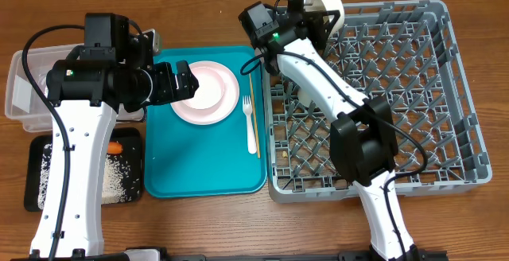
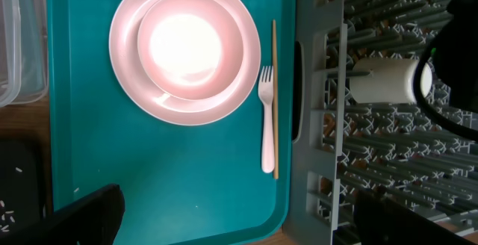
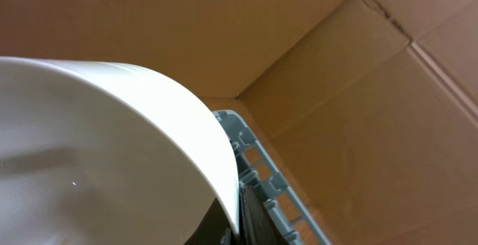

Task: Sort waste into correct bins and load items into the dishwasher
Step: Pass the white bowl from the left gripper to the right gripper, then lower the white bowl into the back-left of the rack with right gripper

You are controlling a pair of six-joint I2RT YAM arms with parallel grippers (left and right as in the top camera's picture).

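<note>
Overhead: the left gripper (image 1: 189, 82) hangs wide open over the pale pink round plate (image 1: 223, 110). The right gripper (image 1: 316, 13) is clamped on a white round bowl (image 1: 330, 5), above the far-left corner of the large square grey plastic dish rack (image 1: 445, 94).

Left wrist: the plate lies ahead of the spread fingers (image 2: 82, 215), with a white plastic fork (image 2: 267, 118) just beside it.

Right wrist: the bowl fills the left of the view against the gripper.

Bright even light, glare on tray bowl (image 2: 190, 47), near bowl (image 3: 112, 148) blurry in rt wrist view.

White arms (image 1: 83, 165) carry black joints and cables.
</note>
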